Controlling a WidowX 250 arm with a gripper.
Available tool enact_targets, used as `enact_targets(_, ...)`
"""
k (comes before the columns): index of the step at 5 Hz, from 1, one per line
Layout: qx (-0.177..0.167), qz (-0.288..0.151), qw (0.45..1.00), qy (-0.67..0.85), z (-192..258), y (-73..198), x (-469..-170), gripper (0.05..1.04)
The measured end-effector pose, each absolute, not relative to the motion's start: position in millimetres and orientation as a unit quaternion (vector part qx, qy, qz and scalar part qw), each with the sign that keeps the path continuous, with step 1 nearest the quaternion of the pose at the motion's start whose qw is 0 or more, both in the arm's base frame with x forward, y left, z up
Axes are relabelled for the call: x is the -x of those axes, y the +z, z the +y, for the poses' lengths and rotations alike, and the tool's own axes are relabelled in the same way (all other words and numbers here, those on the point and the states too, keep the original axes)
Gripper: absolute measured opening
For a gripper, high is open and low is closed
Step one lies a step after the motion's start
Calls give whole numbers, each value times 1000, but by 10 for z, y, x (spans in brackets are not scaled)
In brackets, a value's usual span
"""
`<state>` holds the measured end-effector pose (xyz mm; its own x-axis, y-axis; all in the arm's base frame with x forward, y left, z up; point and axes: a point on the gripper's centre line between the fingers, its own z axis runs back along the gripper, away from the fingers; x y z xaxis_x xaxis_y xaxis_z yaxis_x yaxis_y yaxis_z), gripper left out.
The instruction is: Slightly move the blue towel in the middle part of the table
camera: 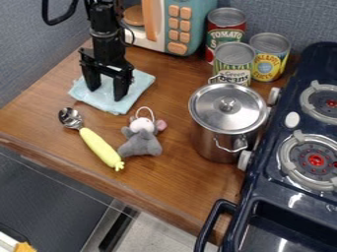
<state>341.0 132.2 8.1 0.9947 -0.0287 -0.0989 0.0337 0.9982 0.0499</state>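
"Where did the blue towel [141, 83] lie from the gripper [107, 93]?"

"Directly below. Both fingers pointed down over the cloth and stood well apart, with nothing pinched between them that I could see. Whether the tips pressed on the fabric, I couldn't tell."

"And on the tabletop [178, 184]?"

"Near its upper left edge in the view, by the toy microwave [196, 34]. The middle lay down and to the right, toward the pot [220, 142]."

"So hardly any reaching was called for?"

"Very little, I'd judge: a close on some cloth, then a short drag toward the middle. The snag was the stuffed mouse [141, 142], just beyond the towel's lower corner, with the spoon [99, 145] to its left. Pulling straight down the view might have shoved either; bearing right, above the mouse, looked safer."
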Motion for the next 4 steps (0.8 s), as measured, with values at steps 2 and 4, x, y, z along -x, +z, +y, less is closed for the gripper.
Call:
enact_targets(2, -12, 63, 998, -6, 1206, 107, -3162, 998)
enact_targets(4, -11, 56, 998, -15, 1244, 129, -3209, 1000)
